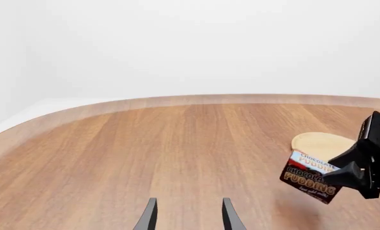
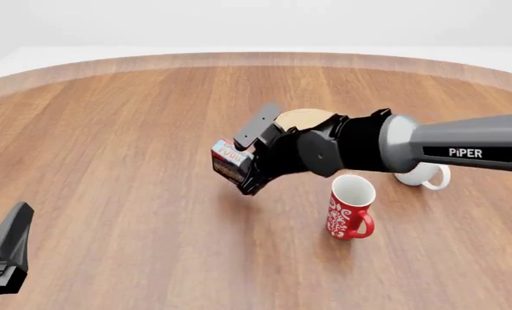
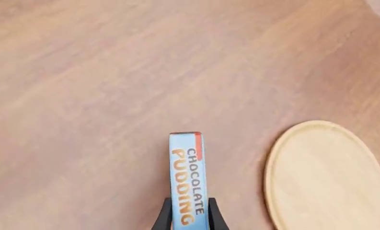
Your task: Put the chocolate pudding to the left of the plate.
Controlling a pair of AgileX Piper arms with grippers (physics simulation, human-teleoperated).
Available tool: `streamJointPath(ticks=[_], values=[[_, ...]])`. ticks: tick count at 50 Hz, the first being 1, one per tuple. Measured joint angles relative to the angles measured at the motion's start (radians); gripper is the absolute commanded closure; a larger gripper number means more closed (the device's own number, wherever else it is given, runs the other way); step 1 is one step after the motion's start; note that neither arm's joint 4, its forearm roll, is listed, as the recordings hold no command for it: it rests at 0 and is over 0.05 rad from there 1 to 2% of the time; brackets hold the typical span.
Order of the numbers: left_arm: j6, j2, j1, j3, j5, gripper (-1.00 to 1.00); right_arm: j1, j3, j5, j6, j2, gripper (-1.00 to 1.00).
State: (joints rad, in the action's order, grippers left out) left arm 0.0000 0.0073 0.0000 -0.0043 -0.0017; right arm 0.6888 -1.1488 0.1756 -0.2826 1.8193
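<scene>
The chocolate pudding (image 2: 228, 161) is a small brown carton with a light blue band, tilted and held a little above the table. My right gripper (image 2: 248, 169) is shut on it, just left of the plate (image 2: 303, 118), a light-wood disc partly hidden behind the gripper. In the right wrist view the chocolate pudding (image 3: 188, 177) sits edge-on between the fingers of the right gripper (image 3: 190, 218), with the plate (image 3: 327, 177) beside it. In the left wrist view the left gripper (image 1: 190, 218) is open and empty, far from the chocolate pudding (image 1: 310, 175) and plate (image 1: 321, 143).
A red patterned mug (image 2: 350, 206) stands upright in front of the right arm. A white mug (image 2: 423, 175) shows partly behind the arm's forearm. My left gripper (image 2: 8, 252) rests at the near left corner. The table's curved far edge (image 2: 256, 58) runs across the back.
</scene>
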Motion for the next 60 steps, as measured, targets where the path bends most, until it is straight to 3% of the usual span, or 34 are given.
streamJointPath(ticks=[11, 27, 42, 60], values=[[0.0, 0.0, 0.0, 0.0, 0.0, -1.0, -0.008, 0.006, 0.057, -0.022, -0.138, 1.0], [0.0, 0.0, 0.0, 0.0, 0.0, -1.0, -0.042, -0.085, 0.168, -0.064, -0.233, 1.0], [0.0, 0.0, 0.0, 0.0, 0.0, -1.0, -0.071, -0.246, 0.25, -0.085, -0.175, 1.0], [0.0, 0.0, 0.0, 0.0, 0.0, -1.0, -0.114, -0.465, 0.314, -0.106, -0.005, 1.0]])
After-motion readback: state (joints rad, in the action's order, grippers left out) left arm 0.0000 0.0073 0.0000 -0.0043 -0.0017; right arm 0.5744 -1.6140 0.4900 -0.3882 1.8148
